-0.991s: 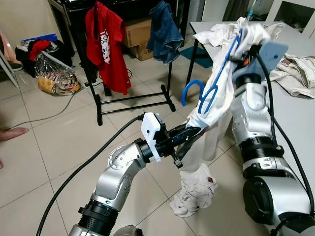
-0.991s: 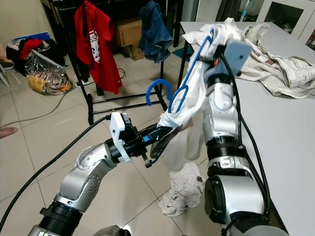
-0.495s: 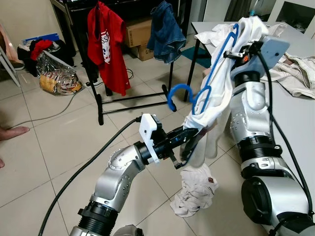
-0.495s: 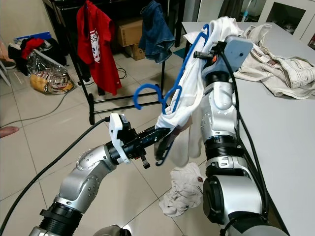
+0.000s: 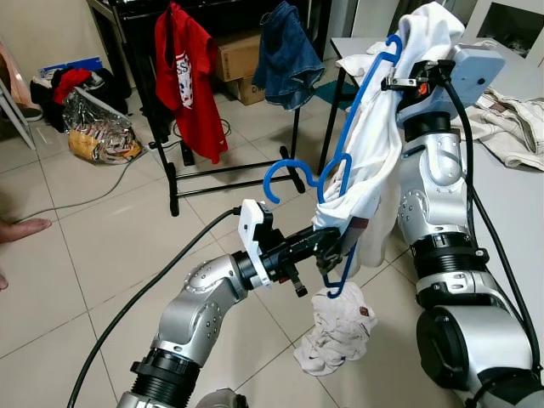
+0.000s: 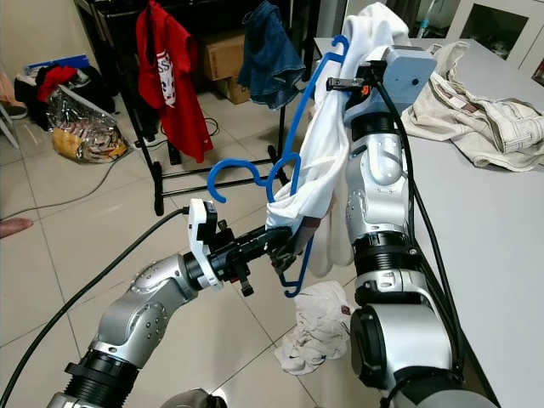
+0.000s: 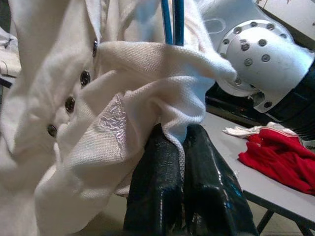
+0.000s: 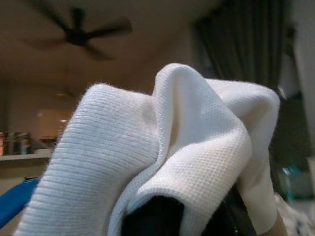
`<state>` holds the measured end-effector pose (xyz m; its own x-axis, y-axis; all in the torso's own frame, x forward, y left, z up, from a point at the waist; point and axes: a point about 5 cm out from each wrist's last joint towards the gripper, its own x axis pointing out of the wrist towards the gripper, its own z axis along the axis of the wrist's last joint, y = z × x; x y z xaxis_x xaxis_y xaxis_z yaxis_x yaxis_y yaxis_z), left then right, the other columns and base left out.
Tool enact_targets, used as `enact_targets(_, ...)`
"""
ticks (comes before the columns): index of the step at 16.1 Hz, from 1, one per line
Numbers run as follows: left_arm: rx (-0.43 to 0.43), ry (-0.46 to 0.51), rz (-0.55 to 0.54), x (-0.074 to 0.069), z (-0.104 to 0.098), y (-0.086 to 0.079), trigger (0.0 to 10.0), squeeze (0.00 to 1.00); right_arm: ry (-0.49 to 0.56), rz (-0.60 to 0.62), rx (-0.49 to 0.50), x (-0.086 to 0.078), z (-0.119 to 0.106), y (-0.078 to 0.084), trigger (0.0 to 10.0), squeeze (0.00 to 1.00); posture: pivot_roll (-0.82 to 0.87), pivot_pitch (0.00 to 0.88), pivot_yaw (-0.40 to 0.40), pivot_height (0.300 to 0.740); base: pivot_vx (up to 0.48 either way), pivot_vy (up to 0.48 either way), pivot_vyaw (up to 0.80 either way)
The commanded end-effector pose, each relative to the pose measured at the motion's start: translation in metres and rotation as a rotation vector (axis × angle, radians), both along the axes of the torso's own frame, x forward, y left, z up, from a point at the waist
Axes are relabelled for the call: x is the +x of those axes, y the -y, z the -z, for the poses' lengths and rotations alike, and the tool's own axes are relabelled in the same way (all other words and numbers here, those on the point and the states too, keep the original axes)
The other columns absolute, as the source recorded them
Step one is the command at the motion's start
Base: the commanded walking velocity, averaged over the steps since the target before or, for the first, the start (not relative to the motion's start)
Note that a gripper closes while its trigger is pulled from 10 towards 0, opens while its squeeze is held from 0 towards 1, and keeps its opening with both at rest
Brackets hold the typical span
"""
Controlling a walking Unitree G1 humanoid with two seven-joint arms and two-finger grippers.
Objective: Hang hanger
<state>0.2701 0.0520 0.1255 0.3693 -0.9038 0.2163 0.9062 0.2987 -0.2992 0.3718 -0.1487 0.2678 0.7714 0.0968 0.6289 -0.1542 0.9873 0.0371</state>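
A blue plastic hanger (image 5: 357, 110) sits inside a white polo shirt (image 5: 382, 144), with its hook (image 5: 285, 166) sticking out to the left at mid height. My right gripper (image 5: 414, 53) is raised high above the table corner. It is shut on the shirt's top fold, and the cloth drapes over its fingers (image 8: 152, 221). My left gripper (image 5: 336, 246) reaches in from below. It is shut on a fold of the shirt near the buttoned placket (image 7: 74, 93), with its black fingers (image 7: 157, 182) pressed together on the cloth. The shirt's tail hangs clear of the floor.
A black clothes rack (image 5: 229, 170) stands behind, carrying a red shirt (image 5: 191, 76) and a denim garment (image 5: 285, 55). A grey table (image 5: 510, 195) on the right holds beige clothing (image 5: 514, 119). Bags of clothes (image 5: 93, 127) lie at the left. A person's foot (image 5: 21, 229) shows at the left edge.
My right arm has lifted the shirt and hanger higher. The hanger's hook has swung left and down. My left gripper keeps its hold on the shirt and has shifted slightly down.
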Motion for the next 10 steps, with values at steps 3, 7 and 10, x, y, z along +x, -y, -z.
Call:
enact_targets(3,0.008,-0.020,0.000,0.002,0.001,-0.002,10.0,0.00,0.077,-0.047,-0.161,-0.014,-0.002,-0.013,10.0,0.00,0.02,0.000,0.032,0.723,0.000,0.000,0.00)
enact_targets(7,0.006,-0.036,-0.011,0.004,0.002,-0.005,10.0,0.00,0.036,-0.028,-0.337,-0.027,0.027,-0.015,10.0,0.00,0.01,0.000,0.039,0.723,0.000,0.000,0.00)
enact_targets(10,0.020,-0.031,0.021,0.003,0.003,-0.001,10.0,0.00,0.021,0.035,-0.363,-0.018,0.020,-0.012,10.0,0.00,0.00,0.000,0.042,0.723,0.000,0.000,0.00)
